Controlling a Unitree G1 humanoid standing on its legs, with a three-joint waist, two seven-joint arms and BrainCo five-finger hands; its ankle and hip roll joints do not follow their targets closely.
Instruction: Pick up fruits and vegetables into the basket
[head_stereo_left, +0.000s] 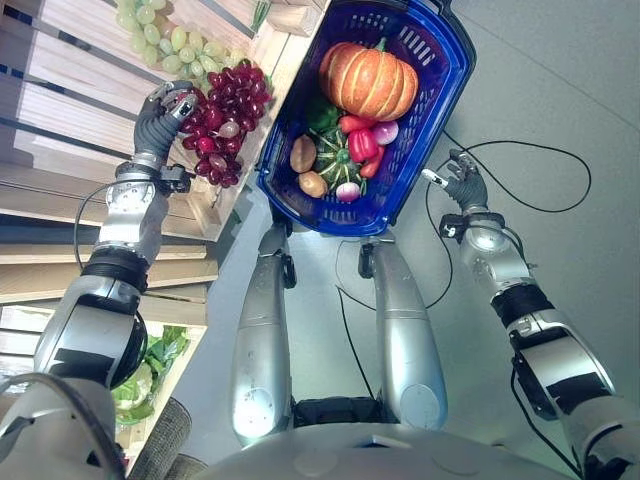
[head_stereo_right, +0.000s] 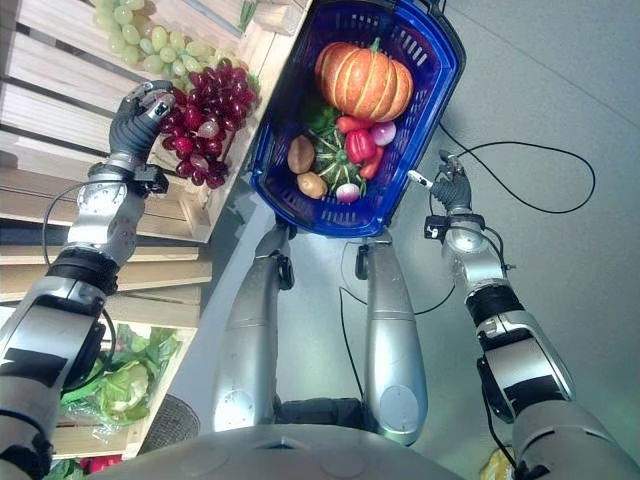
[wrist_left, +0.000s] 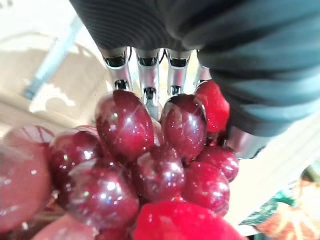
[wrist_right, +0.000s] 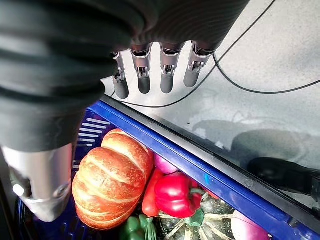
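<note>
A bunch of red grapes (head_stereo_left: 225, 120) lies on the edge of a wooden crate shelf (head_stereo_left: 90, 110). My left hand (head_stereo_left: 160, 115) is at the bunch's left side, fingers curled over it. In the left wrist view the grapes (wrist_left: 150, 165) sit between fingers (wrist_left: 150, 70) and thumb. The blue basket (head_stereo_left: 440, 115) stands on the grey floor to the right of the shelf. It holds an orange pumpkin (head_stereo_left: 368, 80), a red pepper (head_stereo_left: 362, 143), a green squash (head_stereo_left: 335, 160) and small brown and pink vegetables. My right hand (head_stereo_left: 465, 185) hangs open beside the basket's right rim (wrist_right: 200, 165), touching nothing.
Green grapes (head_stereo_left: 170, 40) lie on the same shelf, just beyond the red bunch. Leafy greens (head_stereo_left: 150, 370) fill a lower shelf at the left. The wooden shelving runs along the whole left side, and grey floor (head_stereo_left: 560, 90) spreads to the right of the basket.
</note>
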